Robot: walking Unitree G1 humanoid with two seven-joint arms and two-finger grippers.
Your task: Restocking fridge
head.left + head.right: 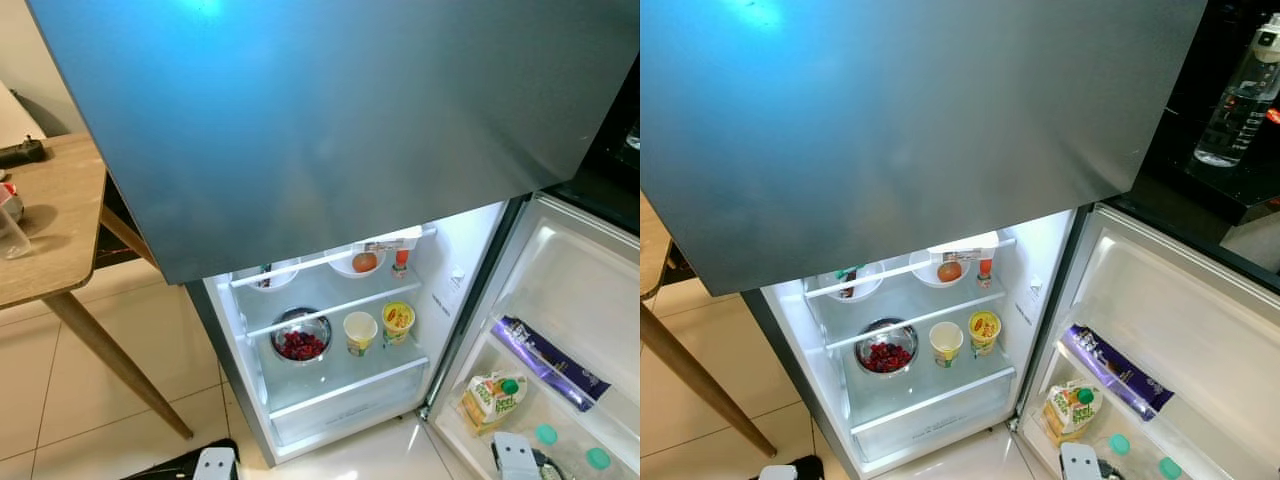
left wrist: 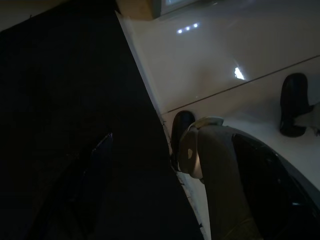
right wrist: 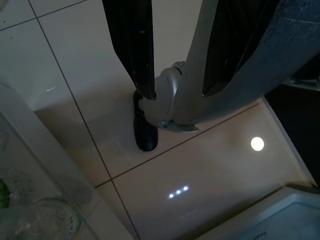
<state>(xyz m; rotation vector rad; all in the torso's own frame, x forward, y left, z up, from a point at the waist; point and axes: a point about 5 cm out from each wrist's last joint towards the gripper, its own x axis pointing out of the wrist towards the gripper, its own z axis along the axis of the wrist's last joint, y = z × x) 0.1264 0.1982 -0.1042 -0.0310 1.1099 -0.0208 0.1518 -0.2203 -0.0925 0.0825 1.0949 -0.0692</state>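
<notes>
The fridge (image 1: 330, 130) stands before me with its lower door (image 1: 580, 300) swung open to the right. On the upper shelf are two white bowls, one holding an orange fruit (image 1: 364, 262), beside a small red bottle (image 1: 400, 260). Below sit a steel bowl of red berries (image 1: 300, 343) and two paper cups (image 1: 360, 330). The door shelf carries a purple packet (image 1: 550, 362), a juice carton (image 1: 493, 396) and green-capped bottles (image 1: 598, 458). My right gripper (image 3: 177, 92) hangs open over the floor tiles, with nothing held. My left arm (image 1: 214, 464) hangs idle in the dark.
A wooden table (image 1: 50, 230) with slanted legs stands to the left of the fridge, bearing a clear container (image 1: 10, 230). A water bottle (image 1: 1240, 95) stands on a dark counter at the right. Pale floor tiles (image 1: 60, 400) lie in front.
</notes>
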